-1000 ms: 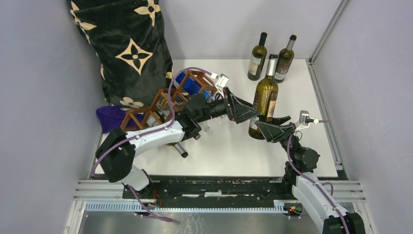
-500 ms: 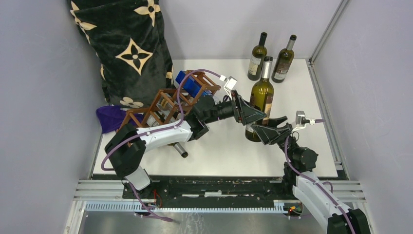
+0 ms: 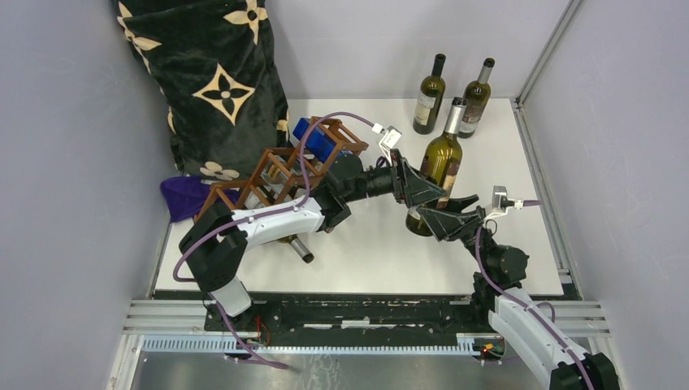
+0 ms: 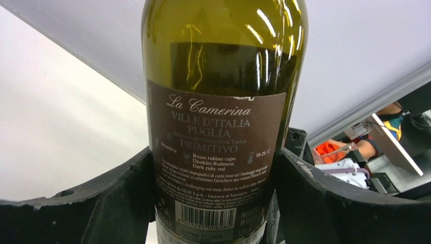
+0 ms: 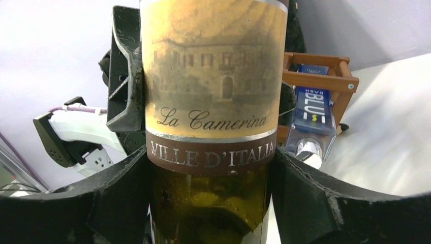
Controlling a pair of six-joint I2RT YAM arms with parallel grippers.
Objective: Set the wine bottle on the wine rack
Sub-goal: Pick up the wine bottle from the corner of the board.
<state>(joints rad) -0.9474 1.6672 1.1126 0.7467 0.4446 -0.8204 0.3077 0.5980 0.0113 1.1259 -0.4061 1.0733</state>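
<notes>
Wine bottle [image 3: 439,166]: near upright, slight lean right, over desk [image 3: 366,260] centre, well apart from wine rack [image 3: 280,171]. Since a second ago, left pincer [image 3: 426,191] closes in and now clamps label zone. Right pincer [image 3: 443,213] grips lower body. Likely handover toward rack-side arm; rack placement not started.

Wine bottle [image 3: 439,166] is mid-table [image 3: 520,260], roughly upright, right of the wine rack [image 3: 280,166]. Left gripper [image 3: 418,191] clamps it from the left, right gripper [image 3: 447,218] from the near side. The rack runs diagonally along the table's left side, with a racked bottle [image 3: 313,140] in its far cell. Behind, at the far edge, stand far-left bottle [image 3: 429,96] and far-right bottle [image 3: 475,99]. Cushion [image 3: 211,81] is behind the rack and cloth [image 3: 185,195] at its left end.
</notes>
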